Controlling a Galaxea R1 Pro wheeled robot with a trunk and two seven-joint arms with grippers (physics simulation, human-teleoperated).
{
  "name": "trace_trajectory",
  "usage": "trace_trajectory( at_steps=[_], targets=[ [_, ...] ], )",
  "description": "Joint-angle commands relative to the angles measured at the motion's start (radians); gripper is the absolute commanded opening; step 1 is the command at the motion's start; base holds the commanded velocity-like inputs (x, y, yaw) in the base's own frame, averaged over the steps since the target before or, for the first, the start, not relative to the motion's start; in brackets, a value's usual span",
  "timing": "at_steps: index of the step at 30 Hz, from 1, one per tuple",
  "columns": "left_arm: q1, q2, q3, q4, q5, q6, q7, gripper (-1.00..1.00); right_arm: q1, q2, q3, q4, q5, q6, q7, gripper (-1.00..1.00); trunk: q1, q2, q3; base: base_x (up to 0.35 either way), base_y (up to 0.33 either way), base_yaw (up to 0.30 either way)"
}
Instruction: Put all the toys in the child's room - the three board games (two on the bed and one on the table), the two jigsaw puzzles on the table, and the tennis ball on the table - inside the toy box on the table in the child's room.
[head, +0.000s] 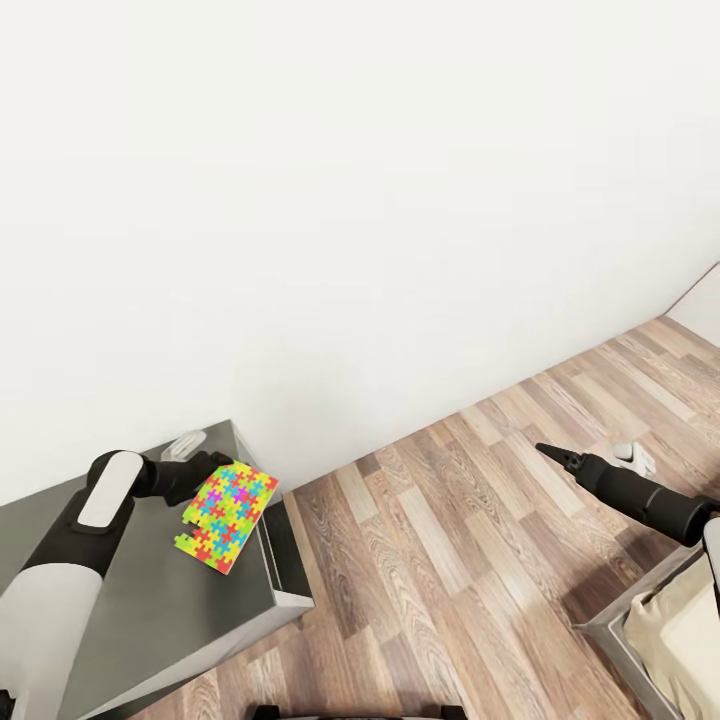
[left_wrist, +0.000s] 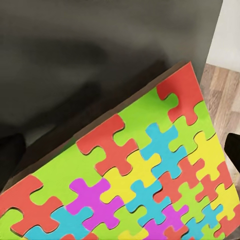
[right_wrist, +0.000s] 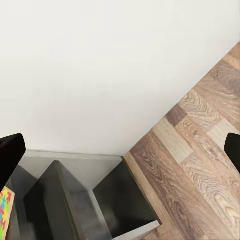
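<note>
In the head view the left arm reaches from seven o'clock toward the middle left; its gripper (head: 198, 470) sits at the upper edge of a jigsaw puzzle (head: 226, 516), which lies on the dark grey tabletop (head: 150, 610) near its right edge; the puzzle isn't gripped, and the fingers are wide open. In the left wrist view the puzzle (left_wrist: 140, 175) spreads close before the camera, its red, green, blue, yellow and pink pieces interlocked, with the dark tabletop (left_wrist: 100, 55) behind it and a strip of wood floor (left_wrist: 220, 95) at the far side; two dark fingers show, one at each side edge. The right arm comes in from four o'clock in the head view; its gripper (head: 552, 455) points toward ten o'clock over the wood floor (head: 450, 560), its fingers wide open, holding nothing. At five o'clock lies the corner of the bed (head: 680, 620), beige with a grey frame; a small white fitting (head: 632, 456) is part of the right gripper. In the right wrist view the white wall (right_wrist: 110, 70) meets the floor (right_wrist: 200, 150), and the tabletop's dark end (right_wrist: 75, 200) shows below with a sliver of the puzzle (right_wrist: 5, 210) at the edge. The wall (head: 350, 200) is plain white.
</note>
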Motion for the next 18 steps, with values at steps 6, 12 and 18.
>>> trace_trajectory(
  at_steps=[6, 12, 18],
  targets=[
    [0.001, 0.004, 0.003, -0.003, 0.011, 0.003, 0.01, 1.0, -0.001, 0.002, -0.002, 0.0, 0.009, 0.005, 0.01, 1.0, 0.001, -0.002, -0.001, 0.0, 0.0, -0.001],
    [0.028, 0.01, 0.06, -0.055, 0.012, 0.005, -0.005, 1.0, -0.001, 0.003, 0.019, 0.008, 0.008, 0.005, 0.012, 1.0, 0.001, -0.002, -0.001, 0.0, 0.0, 0.0],
    [0.11, 0.012, 0.165, -0.178, 0.011, 0.005, -0.064, 1.0, -0.024, -0.003, 0.162, 0.144, 0.006, 0.005, 0.016, 1.0, 0.001, -0.002, -0.001, 0.0, 0.0, 0.0]
  ],
)
